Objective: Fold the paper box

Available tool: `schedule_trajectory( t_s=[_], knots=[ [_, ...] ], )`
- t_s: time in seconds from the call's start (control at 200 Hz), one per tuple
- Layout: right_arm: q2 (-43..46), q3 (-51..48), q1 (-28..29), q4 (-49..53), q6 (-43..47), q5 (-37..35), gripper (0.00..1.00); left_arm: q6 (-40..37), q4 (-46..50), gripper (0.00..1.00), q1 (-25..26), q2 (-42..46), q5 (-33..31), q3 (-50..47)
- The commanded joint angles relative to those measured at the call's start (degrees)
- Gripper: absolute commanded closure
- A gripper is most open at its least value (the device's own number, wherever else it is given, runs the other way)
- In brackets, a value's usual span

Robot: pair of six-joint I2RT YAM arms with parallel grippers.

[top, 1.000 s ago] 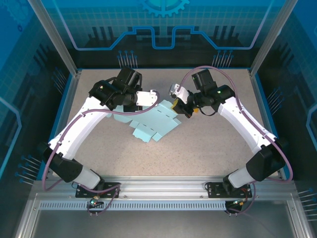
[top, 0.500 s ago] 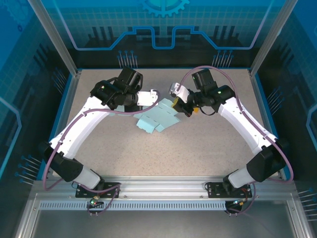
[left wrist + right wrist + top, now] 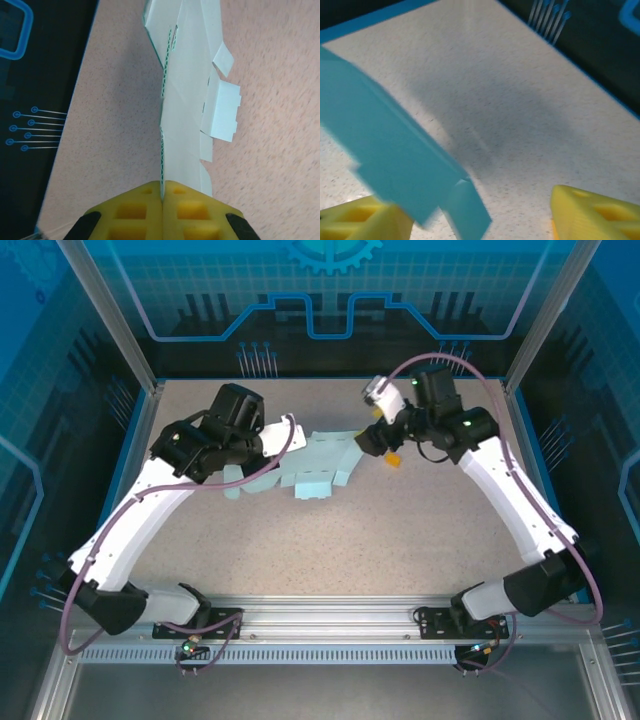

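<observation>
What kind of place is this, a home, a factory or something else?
Probably a robot test cell in a laboratory: a left arm and a right arm bolted to an aluminium frame, a speckled table, and blue printed panels around.

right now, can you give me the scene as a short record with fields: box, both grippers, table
box: pale light-blue thin card paper box, partly folded sheet with flaps sticking out, between the two grippers
left gripper: left gripper shut on one edge of the paper box, yellow pads pressed together
right gripper: right gripper open, a card flap in the gap between its yellow fingers
surface: speckled beige table
</observation>
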State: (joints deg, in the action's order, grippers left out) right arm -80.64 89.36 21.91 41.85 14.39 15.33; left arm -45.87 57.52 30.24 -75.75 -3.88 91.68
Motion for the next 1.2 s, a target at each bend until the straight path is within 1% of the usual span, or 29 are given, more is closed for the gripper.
schedule_trajectory(
  t_s=[0.0,0.06,0.1,0.165,0.27,0.36,0.465,0.575,0.665,0.74,0.85,1.006,1.086,1.191],
  knots=[
    [4.6,0.4,-5.3,-3.6,-9.0,5.0,0.22,12.3,-2.5,1.00,-1.7,3.9,7.5,-2.2],
    [7.4,-2.5,-8.4,-7.6,-12.0,10.4,0.18,15.7,-4.3,1.00,-2.6,5.8,10.1,-4.2],
    [9.1,-4.6,-9.7,-10.5,-13.2,12.8,0.15,17.9,-6.0,1.00,-3.3,7.1,11.8,-5.6],
    [11.1,-8.3,-10.2,-14.7,-13.7,15.2,0.12,21.3,-8.5,1.00,-4.2,9.2,14.6,-7.6],
    [12.3,-12.9,-10.2,-18.3,-12.0,19.3,0.11,26.3,-12.0,1.00,-6.1,12.2,20.4,-10.2],
    [11.9,-16.2,-10.4,-20.9,-9.0,23.9,0.11,29.8,-14.2,1.00,-7.5,13.8,23.9,-11.6],
    [10.2,-18.8,-10.4,-23.2,-5.0,28.7,0.09,31.6,-15.0,1.00,-8.2,15.4,27.2,-12.9],
    [7.3,-18.9,-10.4,-24.4,-2.2,33.3,0.09,33.3,-16.8,1.00,-9.2,17.2,30.1,-14.9],
    [5.9,-18.6,-10.7,-25.2,-0.9,36.6,0.11,34.4,-17.7,1.00,-10.5,18.0,32.0,-15.9],
    [5.3,-18.9,-11.5,-26.6,-0.5,39.6,0.13,34.6,-17.8,1.00,-10.9,18.3,32.9,-16.3],
    [4.4,-18.8,-14.0,-29.0,-2.4,46.5,0.20,35.1,-18.2,1.00,-11.8,18.5,34.2,-16.8],
    [4.9,-18.5,-14.6,-27.8,-1.5,47.0,0.29,35.4,-18.6,1.00,-12.6,18.4,34.9,-17.3],
    [4.6,-18.4,-15.0,-28.1,-2.1,47.4,0.38,35.4,-18.7,1.00,-12.7,18.4,35.3,-17.4],
    [3.9,-17.7,-15.1,-28.1,-2.7,48.4,0.54,35.5,-18.9,1.00,-13.0,18.4,35.8,-17.7]
  ],
)
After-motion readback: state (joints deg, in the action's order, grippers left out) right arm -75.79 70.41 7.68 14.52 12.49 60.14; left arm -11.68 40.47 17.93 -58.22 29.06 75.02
